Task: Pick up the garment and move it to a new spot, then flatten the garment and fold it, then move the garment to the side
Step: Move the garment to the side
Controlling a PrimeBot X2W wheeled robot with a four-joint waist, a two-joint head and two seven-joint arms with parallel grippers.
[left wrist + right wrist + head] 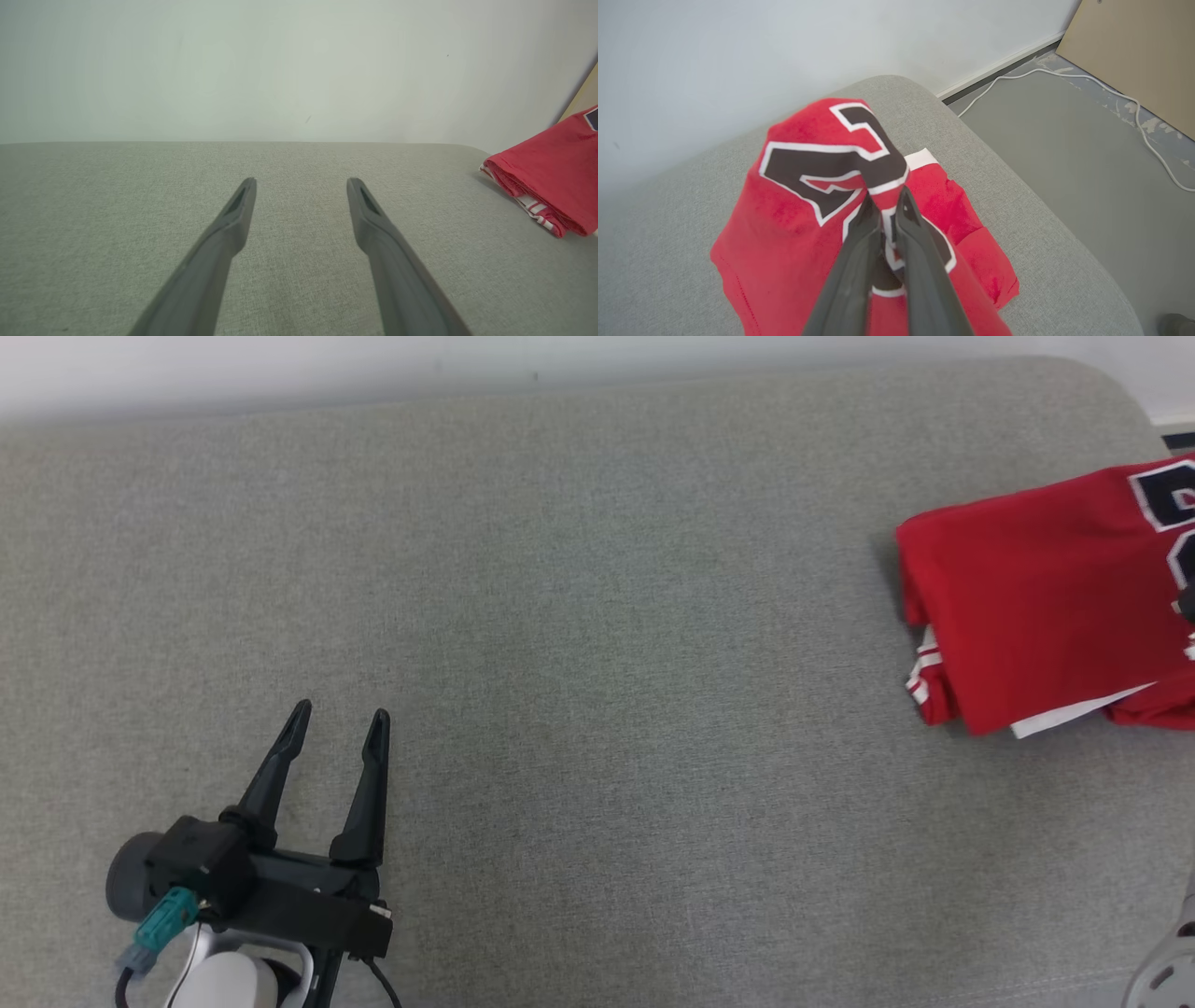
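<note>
Nearest the robot, the left gripper [341, 709] hovers low over the grey upholstered surface [597, 616]. Its two dark fingers are spread wide with nothing between them. Farther off to the robot's right, close to the rounded corner of the surface, lies the garment [1036, 597]. It is a red jersey folded into a rough block, with white striped trim at its near edge. The right gripper [887, 196] is pinched narrow on a raised fold of the garment and holds the cloth up in a peak between its fingers. Across that fold run large black characters edged in white; bunched as they are, they cannot be read. Beyond the surface stands a pale wall [299, 70]. Past the corner is a grey floor [1064, 140] with a white cable [1083, 77] and a tan board [1134, 56].
</note>
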